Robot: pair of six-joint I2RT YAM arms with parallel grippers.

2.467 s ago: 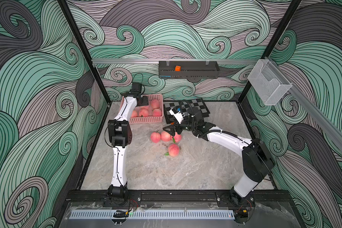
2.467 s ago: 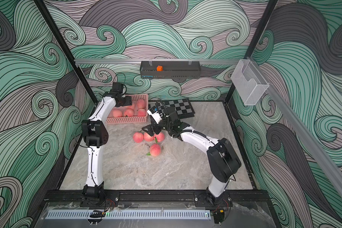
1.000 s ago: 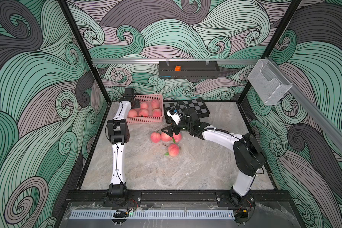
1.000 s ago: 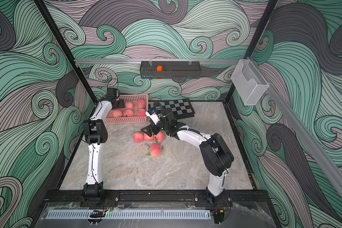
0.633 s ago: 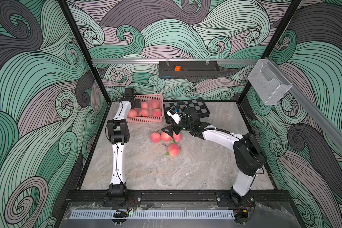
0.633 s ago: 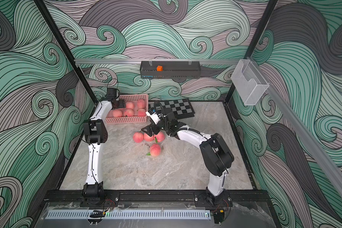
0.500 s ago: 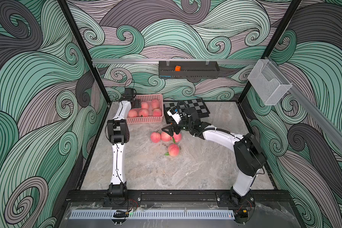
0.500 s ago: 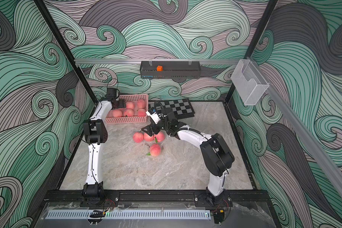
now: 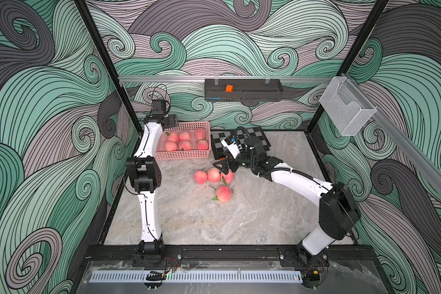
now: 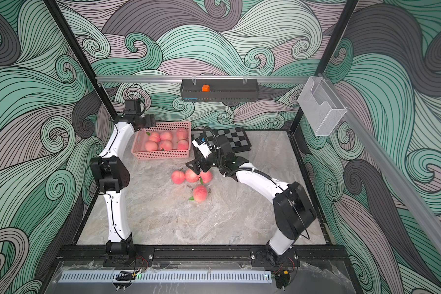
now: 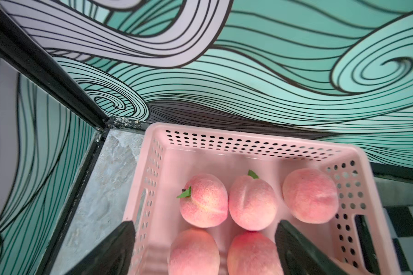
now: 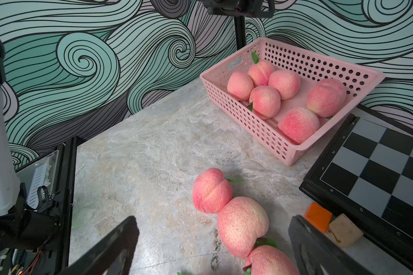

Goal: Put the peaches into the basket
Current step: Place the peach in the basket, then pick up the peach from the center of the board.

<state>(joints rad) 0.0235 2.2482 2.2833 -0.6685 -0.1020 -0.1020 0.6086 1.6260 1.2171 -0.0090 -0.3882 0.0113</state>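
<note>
Hovering my right end effector (image 9: 223, 167), jaws wide and empty, over the left-right row of three peaches (image 9: 213, 175). A fourth peach (image 9: 223, 193) sits nearer on the counter (image 9: 189, 219), its leaf (image 9: 215, 199) pointing near-left. Six more peaches (image 9: 185, 144) lie in the basket (image 9: 183, 154), far left, long axis left-right, with the left end effector (image 9: 173, 121) open above. They look light, fuzzy, near-round: I'd pinch across the belly.

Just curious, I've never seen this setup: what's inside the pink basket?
Six peaches lie in the basket. The left arm covers its left edge in the top left view; the floor under the fruit is hidden.
</note>
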